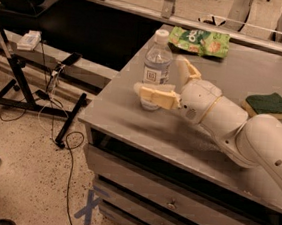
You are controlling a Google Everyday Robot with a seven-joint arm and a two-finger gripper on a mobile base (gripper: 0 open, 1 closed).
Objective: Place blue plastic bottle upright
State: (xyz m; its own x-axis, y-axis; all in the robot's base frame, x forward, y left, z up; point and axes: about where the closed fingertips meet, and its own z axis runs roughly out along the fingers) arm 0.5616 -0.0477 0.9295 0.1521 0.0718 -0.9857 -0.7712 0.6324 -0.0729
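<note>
The blue plastic bottle (pixel 156 68) is clear with a white cap and a white label. It stands upright near the left edge of the grey table (pixel 130 121). My gripper (pixel 160 76) reaches in from the right and straddles the bottle's lower half. One pale finger (pixel 155 96) crosses in front of the bottle's base. The other finger (pixel 188 70) stands behind and to the right, with a small gap to the bottle. The jaws look spread, open around the bottle.
A green snack bag (pixel 198 41) lies at the table's back edge. A green and yellow sponge (pixel 267 105) lies to the right. My white arm (pixel 249 136) covers the table's right side. Left of the table is a drop to the floor, with a black stand (pixel 19 71) and cables.
</note>
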